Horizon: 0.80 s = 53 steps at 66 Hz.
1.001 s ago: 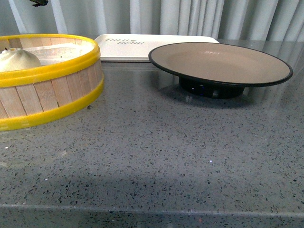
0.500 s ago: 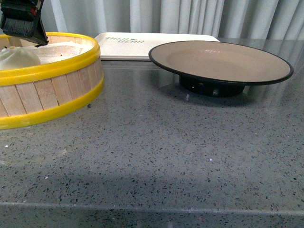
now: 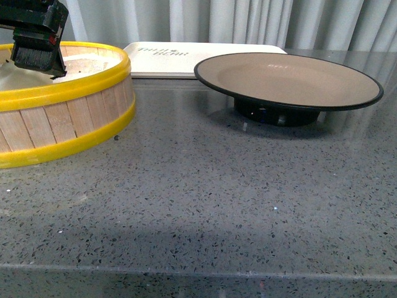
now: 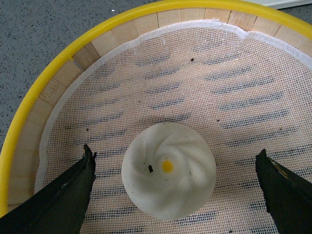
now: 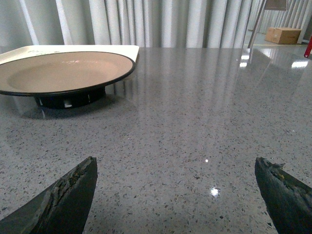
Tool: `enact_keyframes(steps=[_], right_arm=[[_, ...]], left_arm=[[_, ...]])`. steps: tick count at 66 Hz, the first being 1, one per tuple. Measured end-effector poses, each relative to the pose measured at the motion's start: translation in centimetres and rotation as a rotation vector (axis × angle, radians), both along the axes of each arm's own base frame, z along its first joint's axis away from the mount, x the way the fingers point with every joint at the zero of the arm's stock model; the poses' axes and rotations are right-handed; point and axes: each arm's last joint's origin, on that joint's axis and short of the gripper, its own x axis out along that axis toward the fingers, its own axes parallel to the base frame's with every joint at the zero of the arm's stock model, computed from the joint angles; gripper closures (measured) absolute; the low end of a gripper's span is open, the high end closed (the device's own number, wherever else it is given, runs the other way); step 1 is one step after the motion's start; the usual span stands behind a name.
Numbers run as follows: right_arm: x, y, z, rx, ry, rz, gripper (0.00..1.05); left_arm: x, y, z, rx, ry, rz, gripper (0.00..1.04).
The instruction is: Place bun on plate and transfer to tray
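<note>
The bun [image 4: 168, 169], white and pleated with a yellow dot on top, lies on the mesh liner inside the steamer basket [image 4: 63, 56]. My left gripper [image 4: 175, 154] hangs open just above it, one finger on each side and neither touching it. In the front view that gripper [image 3: 37, 53] is low over the basket's far left and covers the bun. The tan plate [image 3: 288, 81] with its black rim stands empty at the right. The off-white tray [image 3: 198, 59] lies behind it. My right gripper [image 5: 175, 163] is open over bare counter, with the plate [image 5: 63, 70] well off to one side.
The yellow-rimmed wooden steamer basket [image 3: 68, 118] fills the left of the grey speckled counter [image 3: 205, 198]. Grey curtains hang behind the counter. A cardboard box [image 5: 284, 34] stands far off beyond the counter in the right wrist view.
My left gripper has come down into the front view over the basket and now covers the bun. Plate, tray and basket have not moved.
</note>
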Motion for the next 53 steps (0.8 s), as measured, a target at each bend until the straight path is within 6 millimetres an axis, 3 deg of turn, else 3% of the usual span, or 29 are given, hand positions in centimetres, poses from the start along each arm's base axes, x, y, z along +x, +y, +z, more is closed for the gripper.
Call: enact_keyframes(steps=[7,16,42,53], right_arm=[[0.00,0.00,0.00,0.000,0.000,0.000,0.08],[0.00,0.00,0.00,0.000,0.000,0.000,0.08],[0.00,0.00,0.00,0.000,0.000,0.000,0.08],[0.00,0.00,0.00,0.000,0.000,0.000,0.08]], left_arm=[[0.10,-0.09,-0.19,0.001,0.006,-0.002,0.11],[0.23,-0.14,-0.46,0.002,0.016,-0.003,0.38],[0.18,-0.13,-0.47,0.006,0.025,-0.002,1.00],[0.21,-0.13,0.07,0.007,0.020,-0.004,1.01]])
